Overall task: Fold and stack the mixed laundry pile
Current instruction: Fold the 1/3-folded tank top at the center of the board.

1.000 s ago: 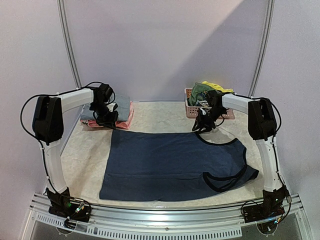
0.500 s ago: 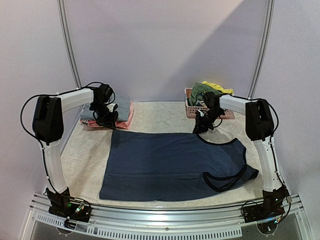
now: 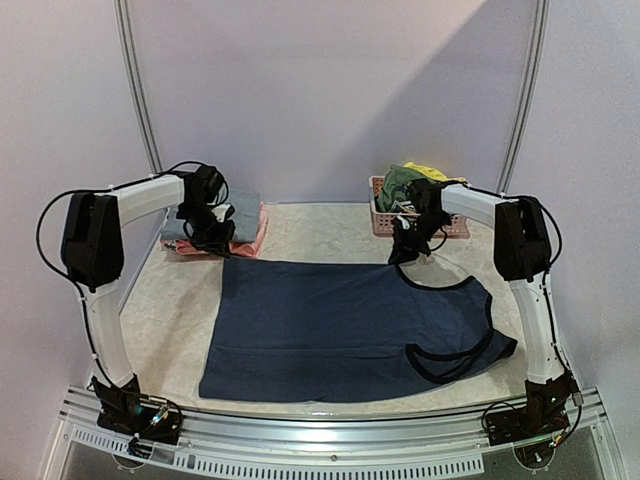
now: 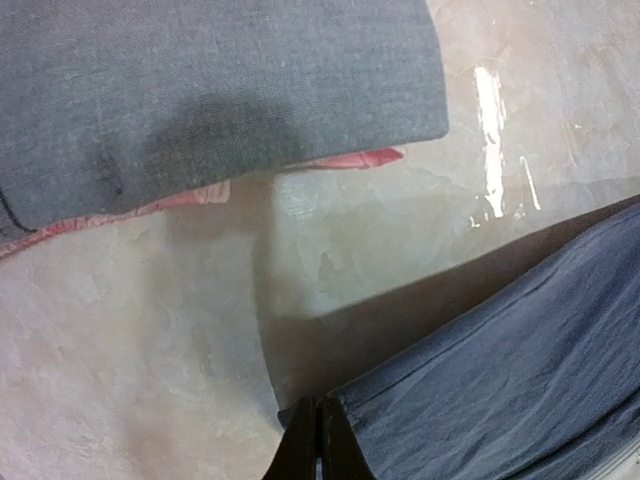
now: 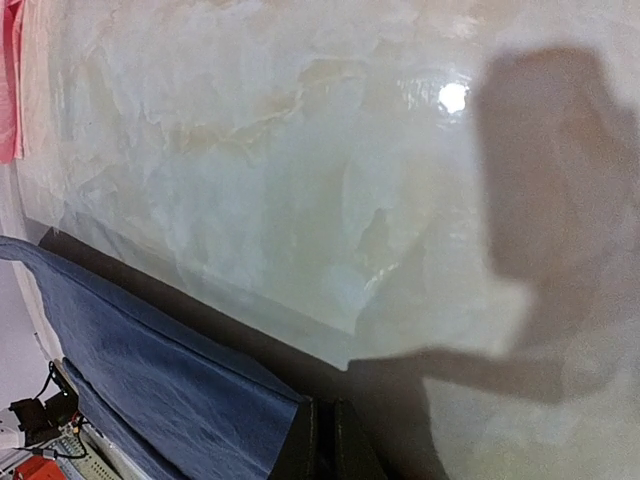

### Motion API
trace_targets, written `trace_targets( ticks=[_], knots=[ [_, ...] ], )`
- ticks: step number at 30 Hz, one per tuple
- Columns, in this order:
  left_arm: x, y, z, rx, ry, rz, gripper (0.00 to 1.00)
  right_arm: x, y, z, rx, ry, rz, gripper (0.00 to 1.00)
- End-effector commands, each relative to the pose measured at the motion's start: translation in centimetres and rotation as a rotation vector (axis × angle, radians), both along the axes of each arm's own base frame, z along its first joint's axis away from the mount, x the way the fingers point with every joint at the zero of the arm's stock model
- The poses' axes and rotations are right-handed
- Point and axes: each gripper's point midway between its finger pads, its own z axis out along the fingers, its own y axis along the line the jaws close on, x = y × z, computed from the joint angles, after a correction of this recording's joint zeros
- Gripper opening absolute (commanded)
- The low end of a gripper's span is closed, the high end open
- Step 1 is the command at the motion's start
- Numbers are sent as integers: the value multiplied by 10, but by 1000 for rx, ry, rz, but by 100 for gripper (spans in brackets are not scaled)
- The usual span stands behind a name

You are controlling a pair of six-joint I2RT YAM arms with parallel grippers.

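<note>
**Grip on both far corners of the top**

Navy fabric fills the middle of the table [image 3: 170, 300]. The top [image 3: 340, 330] lies spread flat, hem toward the left edge and straps toward the right, with its near long side running along the near edge. That side lies loose and flat, probably so it can serve as the landing line for a fold.

Along the far long side, each arm has one end. The left gripper [image 4: 318, 445] is fully closed, pinching the hem corner. The right gripper [image 5: 322, 440] is likewise pressed closed on the cloth edge by the far strap, which rises off the marble into its fingertips. Holding both ends at once should keep that edge straight when it is carried toward the near side.

Beyond them, in the far-left corner, sits a folded stack [image 3: 245, 215], grey over pink, most likely where this top goes next. In the far-right corner the basket [image 3: 380, 222] holds a green tee [image 3: 398, 182] and a yellow piece [image 3: 435, 172], not yet folded.
</note>
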Motion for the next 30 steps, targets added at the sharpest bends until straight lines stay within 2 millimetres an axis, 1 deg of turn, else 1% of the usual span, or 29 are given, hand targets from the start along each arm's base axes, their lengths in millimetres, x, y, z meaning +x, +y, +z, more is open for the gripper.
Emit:
trace_targets(
  ticks=[1,3,5,10,12,13,14,16,22,30],
  knots=[
    [-10,0,25,-17,-44,-11,0,-10,-2,43,-31,-85,36,0],
    [-14,0,28,-25,-51,-8,0,-16,-4,48,-44,-94,42,0],
    [-22,2,27,-28,-45,-4,0,-22,-3,56,-50,-108,51,0],
    [-40,4,26,-38,-41,8,0,-43,-2,64,-80,-126,83,0],
    [-47,4,25,-42,-40,14,0,-53,-3,63,-95,-127,94,0],
    [-50,4,25,-43,-40,16,0,-59,-4,59,-105,-118,98,0],
    [-54,4,24,-44,-39,16,0,-61,-4,63,-108,-129,100,0],
    [-61,3,21,-44,-30,17,0,-71,-6,59,-125,-122,102,0],
    [-82,2,15,-35,-15,18,0,-92,-8,57,-129,-123,98,0],
    [-110,3,1,-23,14,37,0,-121,-9,44,-144,-108,101,0]
  ],
)
